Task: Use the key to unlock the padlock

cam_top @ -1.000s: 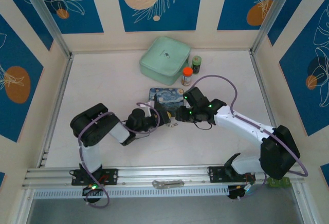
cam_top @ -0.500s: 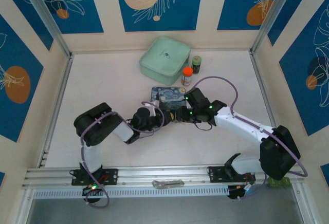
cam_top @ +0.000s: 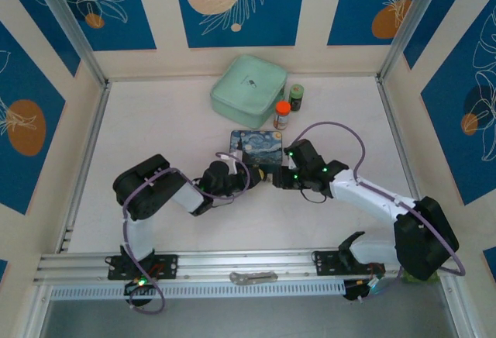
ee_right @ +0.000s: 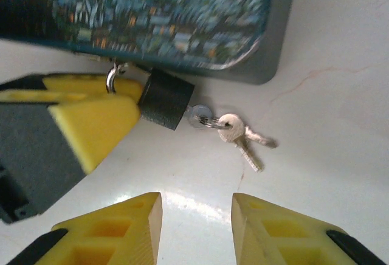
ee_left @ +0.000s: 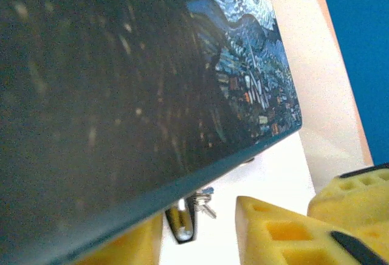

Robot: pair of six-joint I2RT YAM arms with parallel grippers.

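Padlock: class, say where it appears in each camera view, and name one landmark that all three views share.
Top external: too small to make out; look at the near edge of the painted blue tin, picture centre.
Left wrist: padlock at bottom centre, just under the tin's edge.
Right wrist: padlock left of centre, below the tin, key to its right.
Shared landmark: the painted blue tin.

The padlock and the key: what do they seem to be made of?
The padlock body looks matte black, perhaps coated metal, without shine; its shackle is glossy silvery metal. The key looks like bare silvery metal, with bright glints.
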